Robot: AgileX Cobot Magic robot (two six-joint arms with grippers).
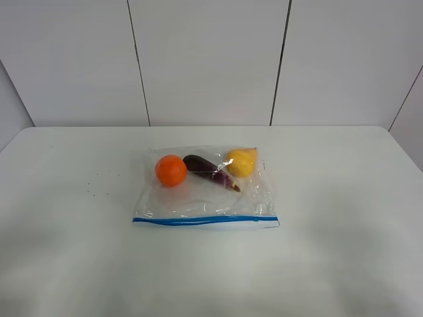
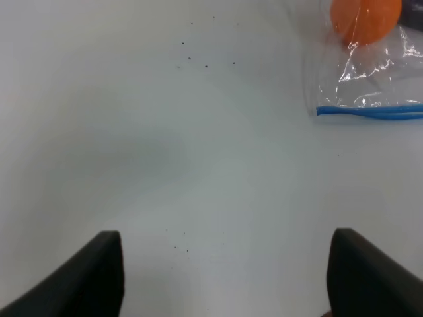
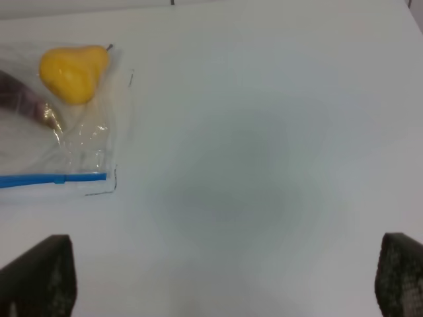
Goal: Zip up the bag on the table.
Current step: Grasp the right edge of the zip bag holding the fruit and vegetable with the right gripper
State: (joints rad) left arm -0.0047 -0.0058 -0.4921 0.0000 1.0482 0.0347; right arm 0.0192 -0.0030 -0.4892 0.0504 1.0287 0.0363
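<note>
The clear crinkly bag (image 1: 205, 198) lies flat in the middle of the white table (image 1: 66, 251), its blue zip strip (image 1: 198, 220) along the near edge. An orange (image 1: 171, 170), a purple eggplant (image 1: 210, 171) and a yellow pear (image 1: 242, 162) show through it. Neither arm shows in the exterior high view. My left gripper (image 2: 225, 277) is open above bare table, to the left of the bag's corner (image 2: 370, 92). My right gripper (image 3: 225, 284) is open above bare table, to the right of the bag's other corner (image 3: 73, 145).
A white panelled wall (image 1: 211, 59) stands behind the table's far edge. A few small dark specks (image 1: 92, 188) lie on the table left of the bag.
</note>
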